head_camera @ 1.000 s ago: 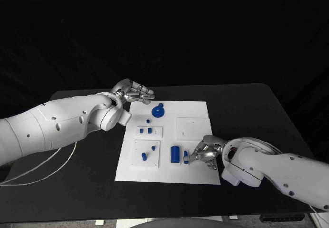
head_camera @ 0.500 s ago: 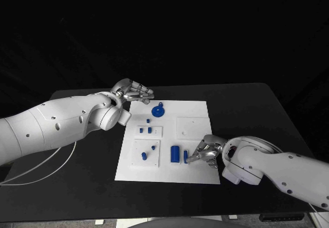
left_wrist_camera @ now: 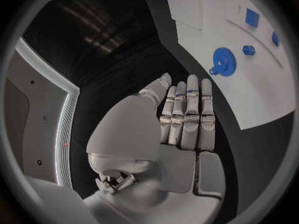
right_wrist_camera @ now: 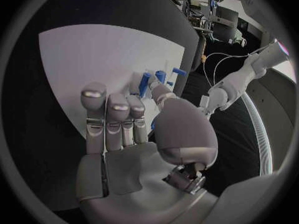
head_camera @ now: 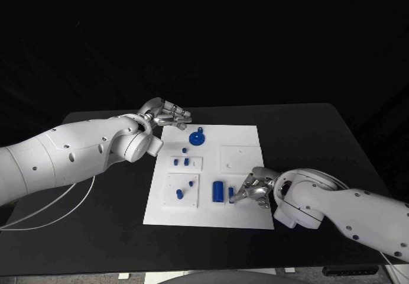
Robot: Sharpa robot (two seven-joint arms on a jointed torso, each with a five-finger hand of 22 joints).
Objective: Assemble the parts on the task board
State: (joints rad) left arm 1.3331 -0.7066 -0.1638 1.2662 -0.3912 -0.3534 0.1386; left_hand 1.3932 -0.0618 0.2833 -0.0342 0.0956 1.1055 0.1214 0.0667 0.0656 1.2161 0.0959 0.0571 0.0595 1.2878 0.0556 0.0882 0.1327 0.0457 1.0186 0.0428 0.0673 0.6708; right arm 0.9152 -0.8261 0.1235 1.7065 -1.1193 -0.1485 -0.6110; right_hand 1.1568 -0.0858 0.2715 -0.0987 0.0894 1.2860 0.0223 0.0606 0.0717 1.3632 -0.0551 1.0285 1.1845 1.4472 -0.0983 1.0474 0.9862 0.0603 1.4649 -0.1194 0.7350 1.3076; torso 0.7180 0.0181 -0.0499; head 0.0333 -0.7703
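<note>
- Your right hand point(head_camera: 253, 190), at the task board's point(head_camera: 243, 218) 4 o'clock edge, touches a slim blue part point(head_camera: 231, 194).
- Your left hand point(head_camera: 167, 115) hovers empty, fingers straight, off the board's 11 o'clock corner.

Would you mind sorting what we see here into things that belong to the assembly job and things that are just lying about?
Belongs to the job:
- task board
- blue gear
- blue cylinder
- small blue parts on the board
- right hand, at the narrow blue part
- left hand, holding nothing

Just lying about:
- white cable
- black table
</note>
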